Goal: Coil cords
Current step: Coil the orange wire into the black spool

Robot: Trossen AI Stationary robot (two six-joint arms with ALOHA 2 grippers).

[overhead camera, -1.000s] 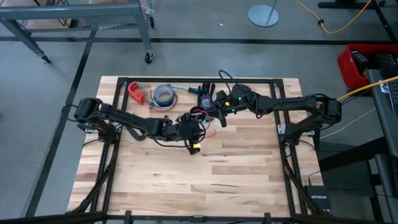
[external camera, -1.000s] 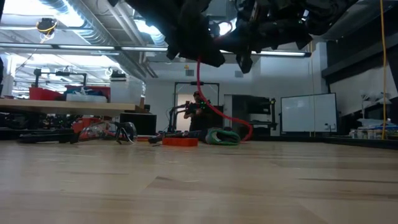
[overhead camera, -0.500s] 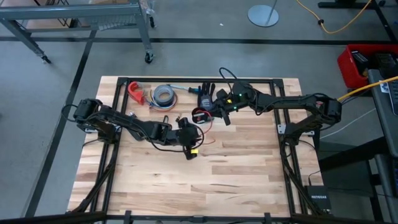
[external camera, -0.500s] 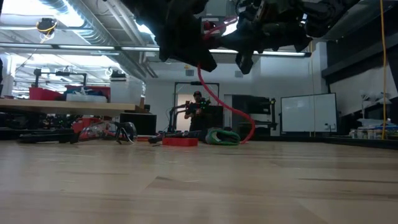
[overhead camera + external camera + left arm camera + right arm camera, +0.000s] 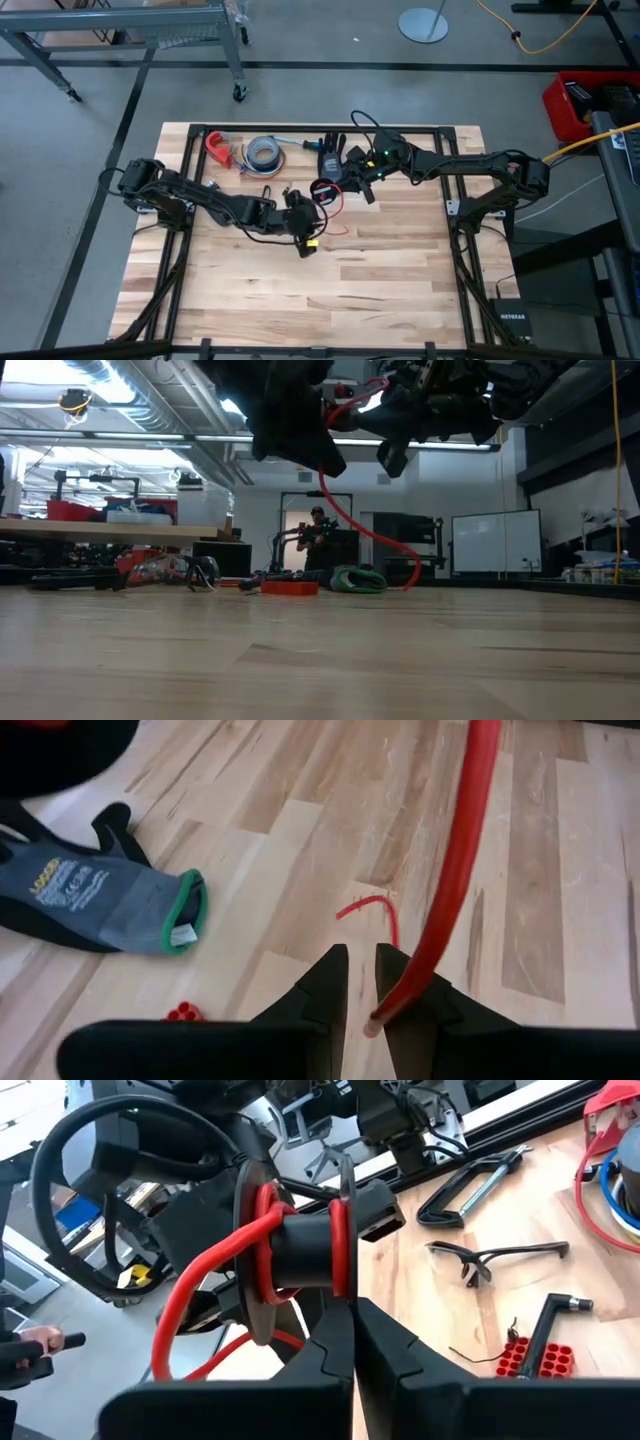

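Note:
A thin red wire is partly wound on a small black spool [image 5: 300, 1245], which hangs above the table's middle [image 5: 322, 190]. My right gripper [image 5: 352, 1342] is shut on the spool. My left gripper [image 5: 361, 982] is just to the spool's near left [image 5: 300, 218], almost shut on the wire's free length [image 5: 450, 890]. From there the wire hangs in a slack loop [image 5: 375, 540] down to the table [image 5: 340, 207]. A small red connector piece [image 5: 182, 1012] lies on the wood. My left gripper pinches the red wire partway along, between its two fingers. The wire runs up and away along one finger [image 5: 420, 1010]. My right gripper pinches the rim of the spool's thin flange [image 5: 347, 1295] between its shut fingers. The spool is lifted clear, its axle roughly upright, red turns [image 5: 262, 1230] round its core.
A grey glove with a green cuff [image 5: 100, 895] lies close by, at the far middle [image 5: 332, 152]. A grey tape roll [image 5: 263, 152], a red clamp [image 5: 218, 145], safety glasses [image 5: 500, 1258] and a black clamp [image 5: 470, 1180] lie at the far left. Bare wood lies toward the near edge.
My left gripper has moved a little toward the table's left and near edges. My right gripper has turned the spool slightly. The hanging red loop has swung and lengthened, and a strand now stretches between the two grippers.

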